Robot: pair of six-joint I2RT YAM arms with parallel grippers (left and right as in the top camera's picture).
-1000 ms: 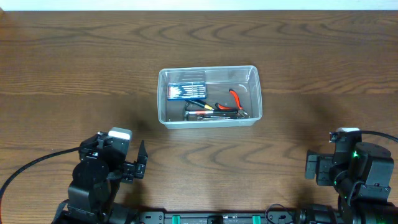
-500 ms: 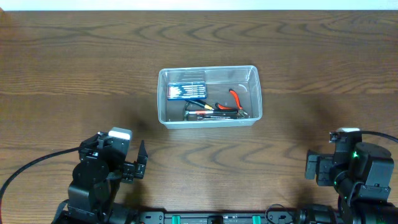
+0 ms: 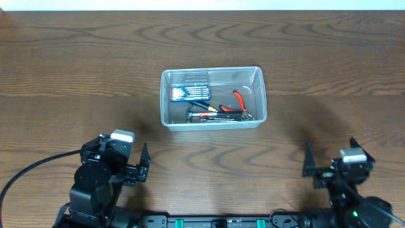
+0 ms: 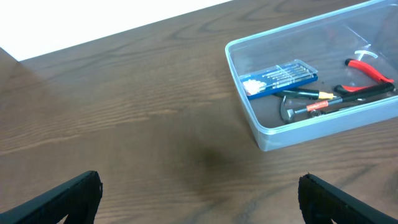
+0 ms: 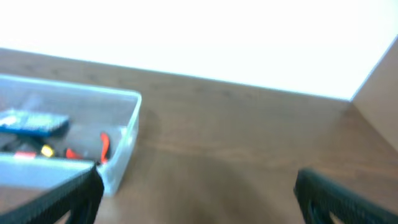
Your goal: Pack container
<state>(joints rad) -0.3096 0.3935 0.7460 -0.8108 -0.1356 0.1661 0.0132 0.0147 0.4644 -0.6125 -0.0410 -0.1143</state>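
The clear plastic container (image 3: 166,101) stands in the middle of the wooden table. It holds a small blue case of screwdrivers (image 3: 190,93), red-handled pliers (image 3: 240,101) and other hand tools (image 3: 209,114). It also shows in the left wrist view (image 4: 249,121) and, blurred, in the right wrist view (image 5: 127,146). My left gripper (image 4: 199,196) is open and empty, held up at the near left, apart from the container. My right gripper (image 5: 199,193) is open and empty at the near right, also apart from it.
The table's far edge meets a white wall (image 3: 202,5). Bare wood (image 3: 329,82) lies around the container on all sides.
The right arm has risen and turned, so its open fingers now point toward the table's far side. The left arm and the container have not moved.
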